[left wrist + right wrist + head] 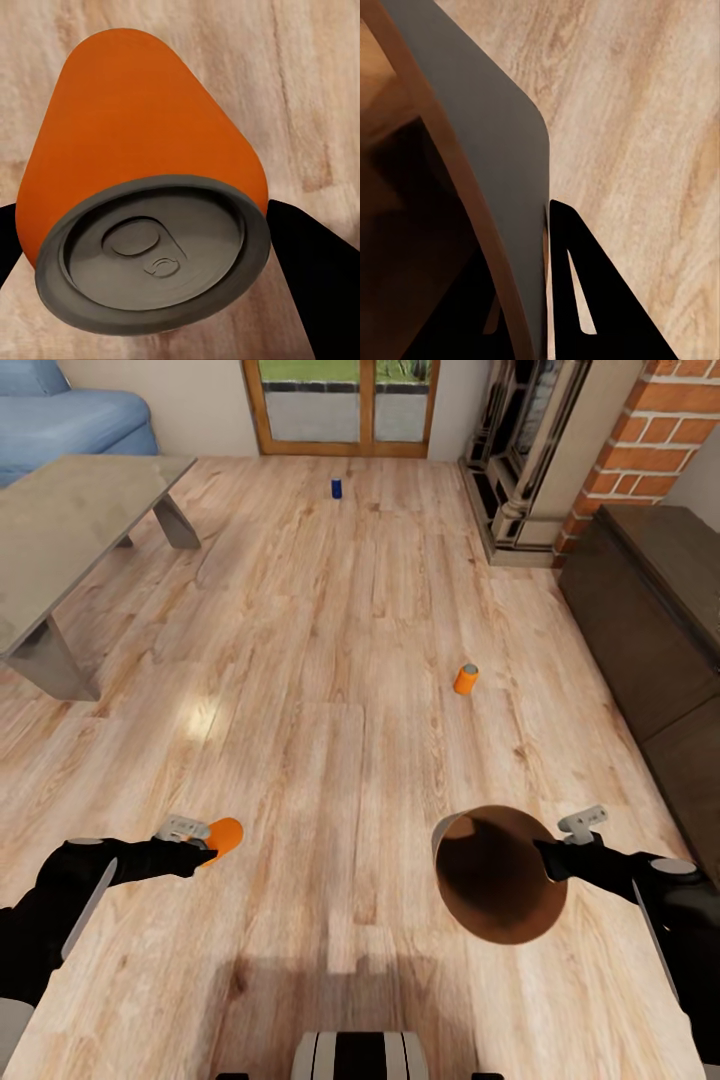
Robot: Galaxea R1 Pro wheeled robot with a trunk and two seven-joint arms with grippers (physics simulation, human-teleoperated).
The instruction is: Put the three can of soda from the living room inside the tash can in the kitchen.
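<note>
Pale wood flooring [330, 690] is spreading under you across the living room, with the blue sofa [60, 415] sitting at the far left behind the low grey table [70, 525]. Wood-framed glass doors [345, 405] are closing the far wall, and the brick-sided fireplace [640, 440] is standing at the far right beside a dark cabinet [650, 610] that is running along the right wall.

You are holding an orange can [224, 836] in your left gripper [200, 838]; the left wrist view is showing its grey top [154, 255] facing the camera, with the dark fingers [315, 277] closing against its sides, clamped on it above the floor.

Your right gripper [545, 852] is gripping the trash can [500, 875] by its rim, one finger [585, 300] lying outside the grey wall [495, 150] and the other inside the copper-brown interior; the bin is tilting so its mouth is facing up toward you.

A second orange can [466, 678] is standing on the floor well ahead of the bin, and the dark blue can [337, 488] is standing far off near the glass doors.
</note>
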